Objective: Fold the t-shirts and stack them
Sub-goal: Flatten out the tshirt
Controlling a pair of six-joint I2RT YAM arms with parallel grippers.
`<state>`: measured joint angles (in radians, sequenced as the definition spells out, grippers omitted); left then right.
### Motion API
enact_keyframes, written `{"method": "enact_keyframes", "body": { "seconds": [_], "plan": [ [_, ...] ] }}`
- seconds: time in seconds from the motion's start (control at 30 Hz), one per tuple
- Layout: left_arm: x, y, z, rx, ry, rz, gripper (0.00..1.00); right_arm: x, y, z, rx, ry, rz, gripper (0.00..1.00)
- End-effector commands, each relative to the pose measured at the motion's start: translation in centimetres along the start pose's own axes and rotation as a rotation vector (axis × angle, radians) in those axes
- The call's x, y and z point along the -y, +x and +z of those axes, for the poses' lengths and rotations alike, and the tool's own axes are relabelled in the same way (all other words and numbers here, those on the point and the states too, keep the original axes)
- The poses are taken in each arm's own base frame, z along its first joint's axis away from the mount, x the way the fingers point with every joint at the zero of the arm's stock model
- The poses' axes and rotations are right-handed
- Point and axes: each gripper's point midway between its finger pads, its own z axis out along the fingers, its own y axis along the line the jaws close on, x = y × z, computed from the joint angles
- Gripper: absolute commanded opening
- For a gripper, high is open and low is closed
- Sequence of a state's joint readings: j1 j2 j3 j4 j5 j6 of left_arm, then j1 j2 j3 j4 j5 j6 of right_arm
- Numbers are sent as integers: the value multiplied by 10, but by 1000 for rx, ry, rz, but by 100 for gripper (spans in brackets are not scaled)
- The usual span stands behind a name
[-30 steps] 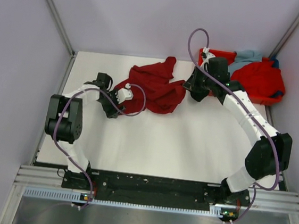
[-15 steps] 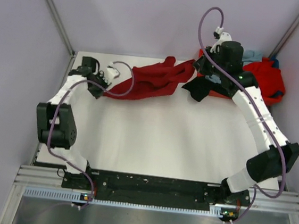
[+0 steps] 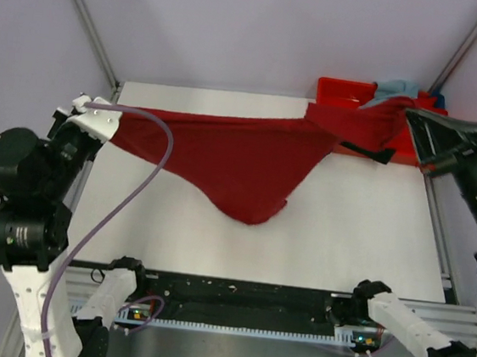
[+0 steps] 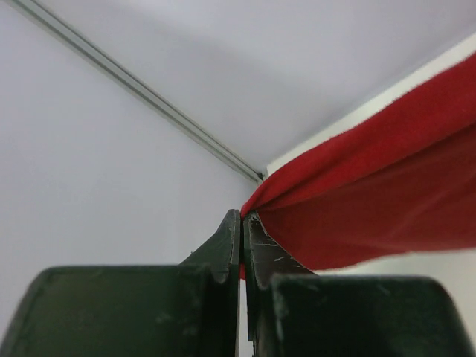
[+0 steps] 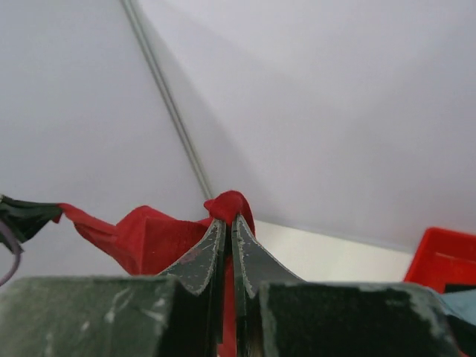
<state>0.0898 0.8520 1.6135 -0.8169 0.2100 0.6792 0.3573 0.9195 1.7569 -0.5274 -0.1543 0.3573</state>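
Note:
A dark crimson t-shirt [image 3: 241, 157] hangs stretched in the air across the back of the table, its middle sagging to a point. My left gripper [image 3: 107, 131] is shut on its left end, and the pinched cloth [image 4: 357, 201] runs off to the right from the gripper's tips [image 4: 242, 217]. My right gripper [image 3: 410, 117] is shut on the right end, with a bunch of crimson cloth [image 5: 232, 204] pushed up above its tips [image 5: 229, 221]. A pale grey-blue t-shirt [image 3: 395, 87] lies in the tray behind. Another red t-shirt and a dark cloth show there too.
A rigid orange-red tray [image 3: 342, 90] stands at the back right corner, also in the right wrist view as the tray [image 5: 442, 256]. White tabletop [image 3: 214, 248] lies under the hanging shirt. Pale walls close in the back and both sides.
The left gripper shut on the crimson shirt. Both arms rose and drew apart, left going left and right going right, lifting the crumpled shirt off the table and pulling it out wide.

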Motion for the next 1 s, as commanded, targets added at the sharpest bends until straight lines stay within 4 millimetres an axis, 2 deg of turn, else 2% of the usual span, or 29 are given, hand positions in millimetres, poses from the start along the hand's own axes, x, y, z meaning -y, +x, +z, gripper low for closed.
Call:
{"method": "enact_keyframes", "body": {
  "seconds": [0.0, 0.1, 0.2, 0.3, 0.37, 0.43, 0.53, 0.67, 0.73, 0.83, 0.97],
  "plan": [
    [-7, -10, -34, -23, -35, -25, 0, -27, -25, -43, 61, -77, 34, 0],
    [-9, -21, -58, 6, -52, -22, 0, -40, -34, -63, 76, -113, 47, 0],
    [-14, -24, -67, 7, -84, -23, 0, -43, -37, -73, 82, -118, 55, 0],
    [-22, -16, -56, -38, -114, -33, 0, -35, -29, -63, 56, -88, 52, 0],
    [-24, -3, -35, -90, -109, -53, 0, -21, -13, -45, 14, -44, 54, 0],
    [-22, 12, -10, -135, -94, -59, 0, -2, 16, -14, -61, 2, 63, 0],
    [-10, 46, 41, -208, -41, -64, 0, 22, 62, 34, -145, 29, 86, 0],
    [8, 93, 105, -289, 16, -53, 0, 66, 134, 99, -273, 99, 86, 0],
    [18, 120, 137, -335, 39, -47, 0, 89, 169, 125, -326, 140, 94, 0],
    [32, 161, 182, -406, 67, -45, 0, 121, 224, 156, -405, 174, 133, 0],
    [45, 209, 234, -464, 95, -50, 0, 163, 294, 180, -524, 223, 193, 0]
  ]
}}
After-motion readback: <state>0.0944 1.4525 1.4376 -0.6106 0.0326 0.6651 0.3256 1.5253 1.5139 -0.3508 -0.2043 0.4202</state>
